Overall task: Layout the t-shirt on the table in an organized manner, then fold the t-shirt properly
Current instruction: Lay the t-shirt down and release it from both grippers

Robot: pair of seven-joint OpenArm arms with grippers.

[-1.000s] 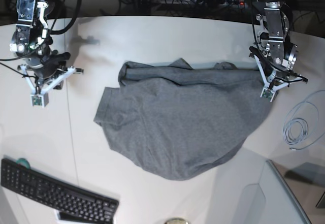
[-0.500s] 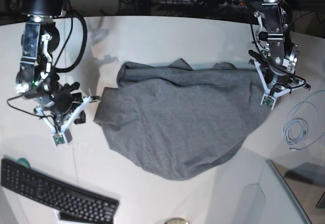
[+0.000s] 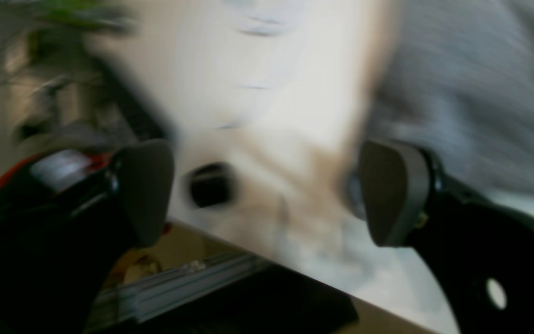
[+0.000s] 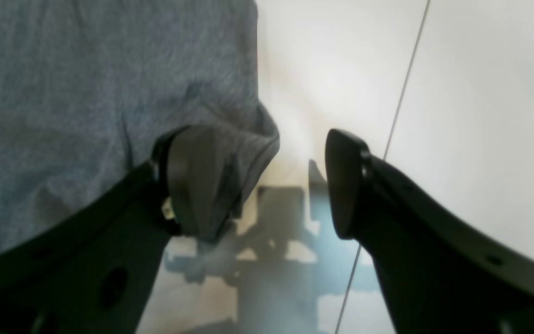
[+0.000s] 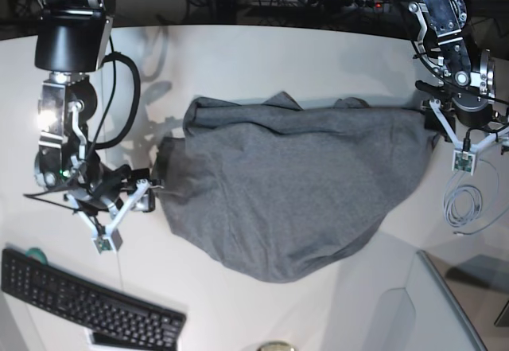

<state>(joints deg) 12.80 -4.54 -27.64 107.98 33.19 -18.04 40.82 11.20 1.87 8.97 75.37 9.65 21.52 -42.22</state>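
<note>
**A:** Where does the t-shirt (image 5: 290, 192) lie?

**B:** The grey t-shirt is spread, rumpled, across the middle of the white surface (image 5: 238, 56). Its top edge runs roughly straight from left to right with a few folds, and its lower edge sags in a rounded curve toward the front.

**A:** How much open room is around it?

**B:** Bare surface shows behind the shirt up to the curved dark rim, and a wide strip lies to its left, crossed by a thin dark seam. At the front left a black keyboard (image 5: 87, 303) sits well apart from the cloth. At the right a coiled pale cable (image 5: 464, 205) lies near the shirt's right edge.

**A:** And the claws?

**B:** The right claw (image 4: 267, 185) stands with its pads apart at the shirt's left edge; one pad (image 4: 193, 178) touches a bunched fold of cloth, the other is over bare surface. The left claw (image 3: 262, 195) has its pads wide apart with nothing between them, just beside the shirt's right edge; that wrist view is blurred.

**A:** Any containers?

**B:** None that I can make out.
</note>
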